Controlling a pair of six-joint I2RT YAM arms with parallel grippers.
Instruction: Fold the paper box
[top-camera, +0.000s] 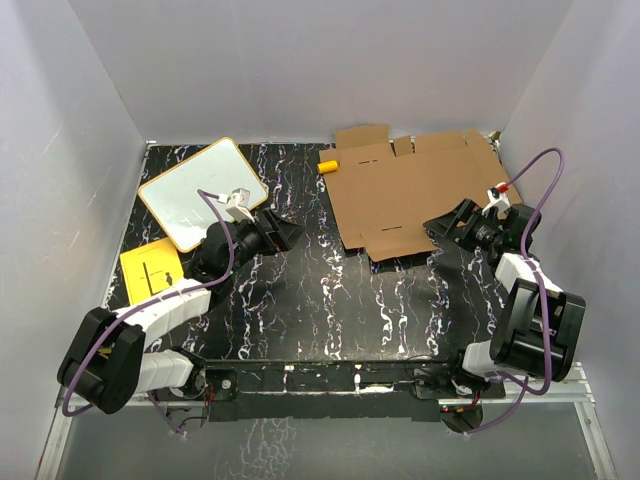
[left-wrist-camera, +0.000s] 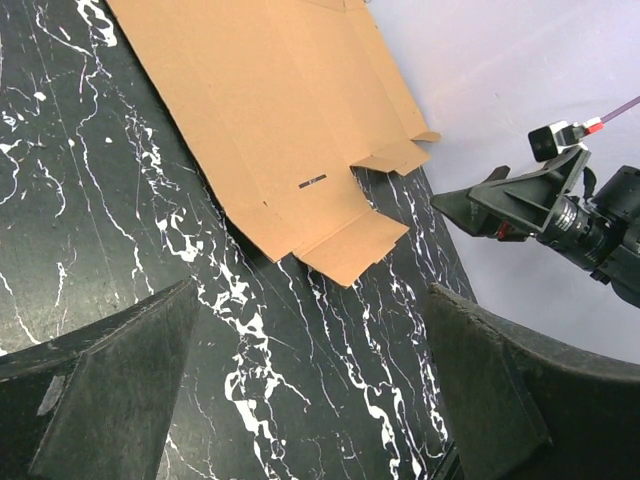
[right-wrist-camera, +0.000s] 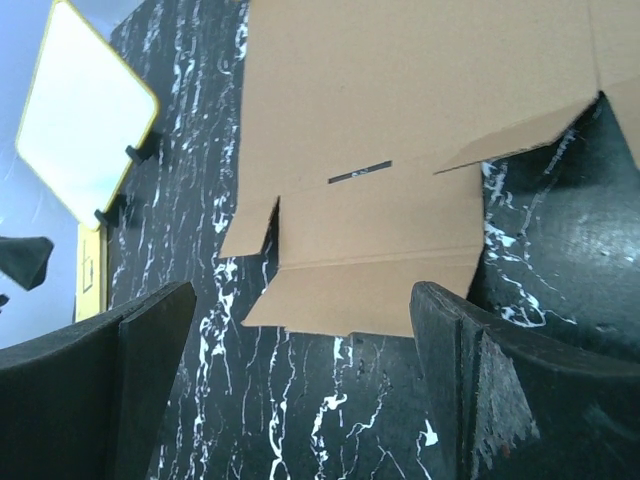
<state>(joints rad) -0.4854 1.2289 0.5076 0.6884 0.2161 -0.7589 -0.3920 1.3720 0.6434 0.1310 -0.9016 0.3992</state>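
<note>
The paper box (top-camera: 405, 190) lies as a flat brown die-cut sheet at the back right of the black marbled table. Its near flap (right-wrist-camera: 370, 290) lifts slightly along a crease. My right gripper (top-camera: 440, 228) hovers open just off the sheet's near right corner, and its wrist view shows the flap's edge in front of the open gripper (right-wrist-camera: 303, 300). My left gripper (top-camera: 285, 232) is open, left of the sheet, pointing toward it. In the left wrist view the sheet (left-wrist-camera: 270, 110) lies ahead of the empty left gripper (left-wrist-camera: 312, 295).
A white board with an orange rim (top-camera: 200, 192) lies at the back left, beside the left arm. A flat yellow sheet (top-camera: 150, 268) sits near the left edge. A small yellow object (top-camera: 328, 166) rests at the box sheet's far left corner. Grey walls enclose the table.
</note>
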